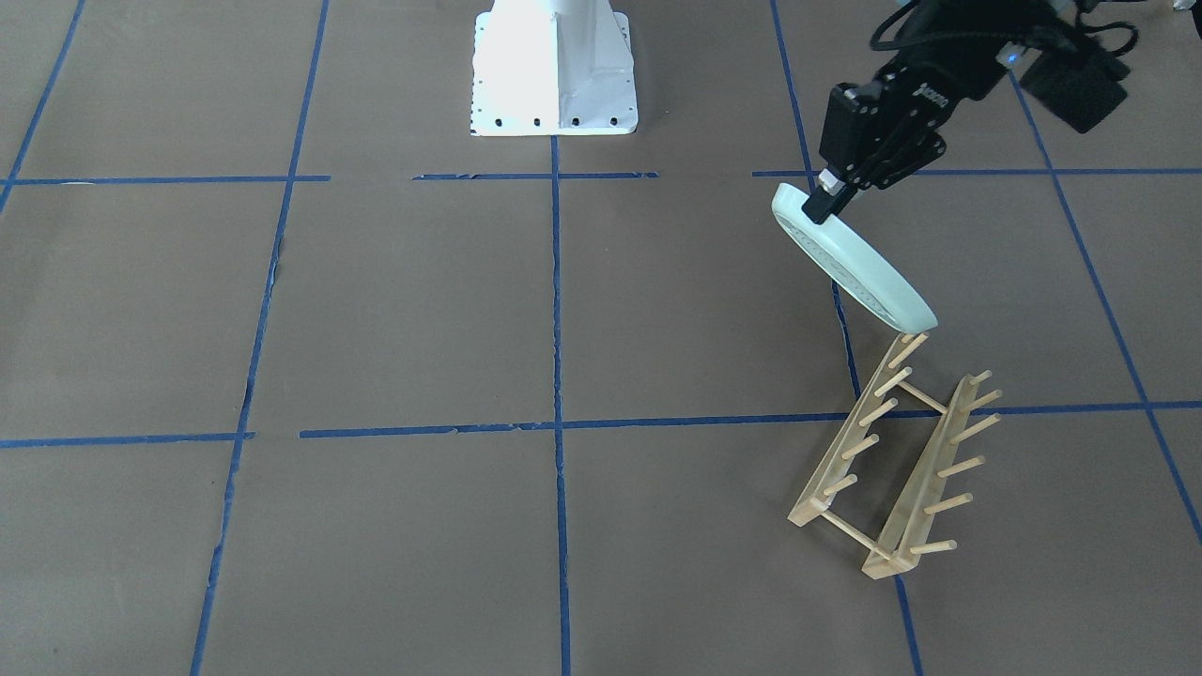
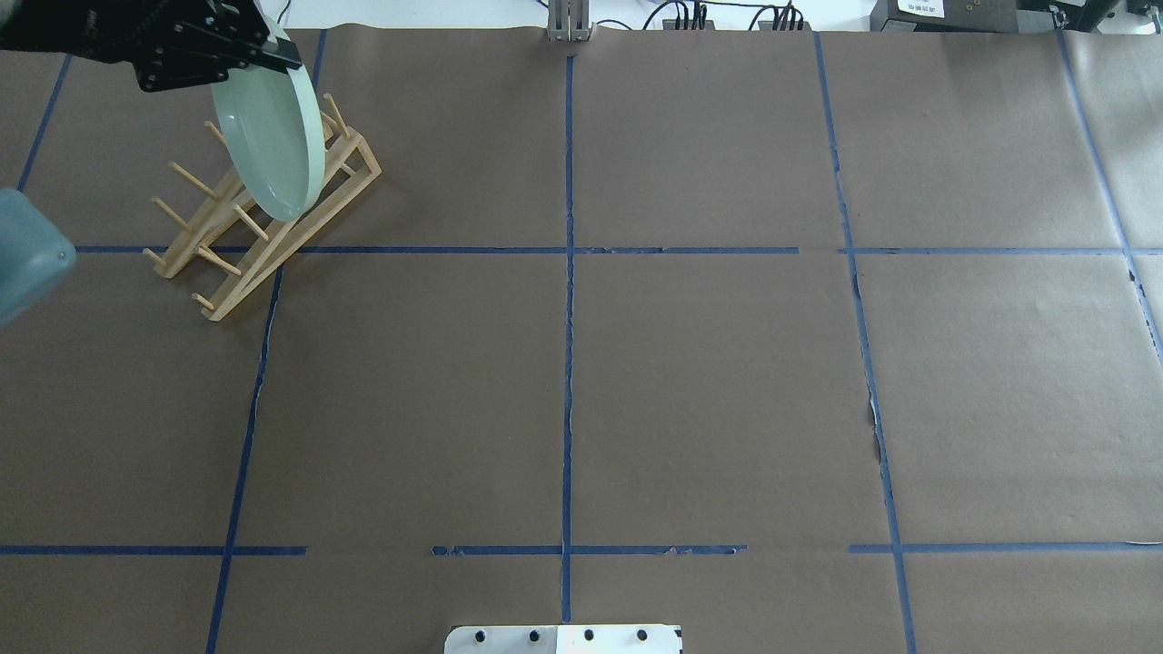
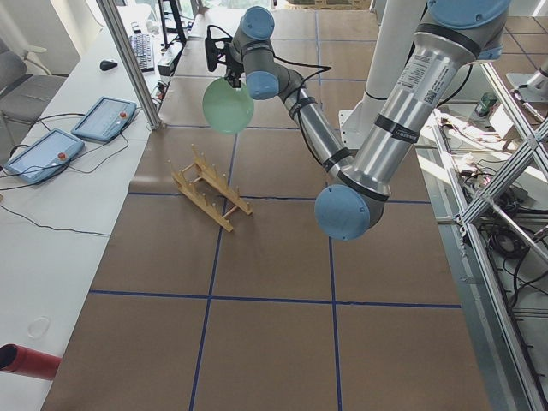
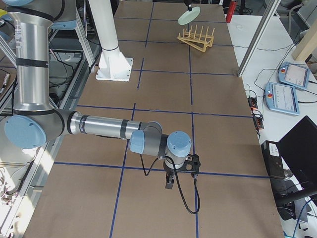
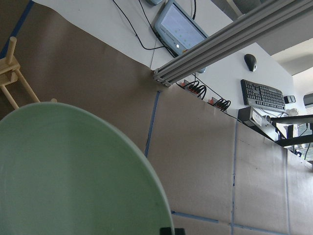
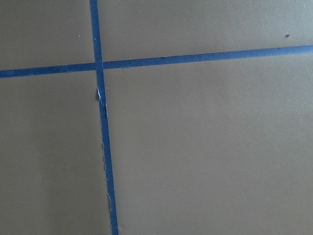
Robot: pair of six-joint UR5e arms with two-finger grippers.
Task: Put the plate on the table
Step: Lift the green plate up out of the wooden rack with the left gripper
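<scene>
The pale mint-green plate (image 1: 859,272) is held tilted on edge in the air, its lower edge just over the top pegs of the light wooden peg rack (image 1: 892,460). My left gripper (image 1: 826,202) is shut on the plate's upper rim. In the overhead view the plate (image 2: 268,136) hangs in front of the rack (image 2: 238,289) below the left gripper (image 2: 273,54). The plate (image 5: 63,171) fills the lower left of the left wrist view. My right gripper (image 4: 170,182) hovers low over the brown paper far from the rack; I cannot tell whether it is open or shut.
The table (image 1: 423,310) is covered in brown paper with a blue tape grid. The robot's white base (image 1: 554,70) stands at the table's robot-side edge. Teach pendants (image 3: 81,128) and cables lie beyond the far edge by the rack. The left arm's elbow (image 2: 23,254) overhangs the table's left.
</scene>
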